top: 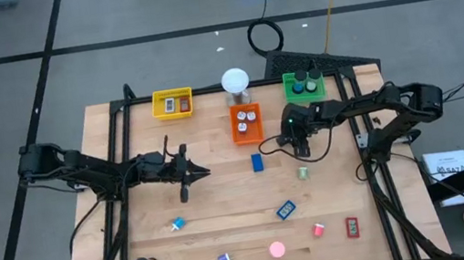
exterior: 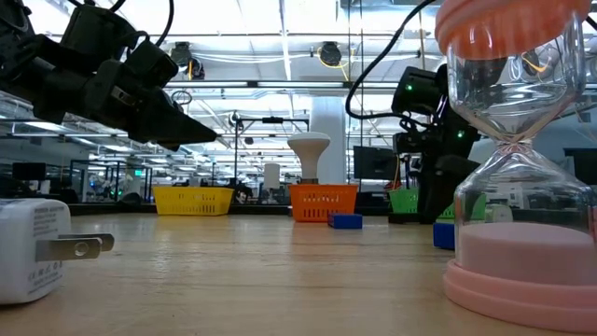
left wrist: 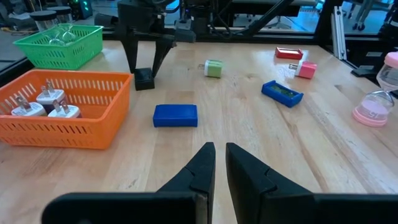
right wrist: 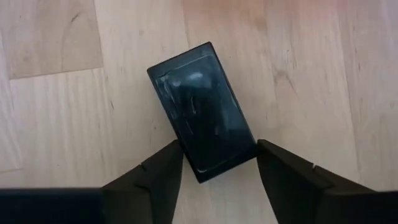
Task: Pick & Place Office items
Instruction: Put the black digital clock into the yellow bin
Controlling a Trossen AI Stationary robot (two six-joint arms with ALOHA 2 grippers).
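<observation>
My right gripper (right wrist: 214, 171) is down low over the worktop (right wrist: 56, 112). Its jaws are spread, one on each side of a small black block (right wrist: 202, 109). The block lies flat on the wood, turned a bit slantwise, with one end between the jaws. My left gripper (left wrist: 219, 165) hangs above the worktop, jaws pressed almost together, holding nothing. A blue block (left wrist: 175, 115) lies just ahead of them.
</observation>
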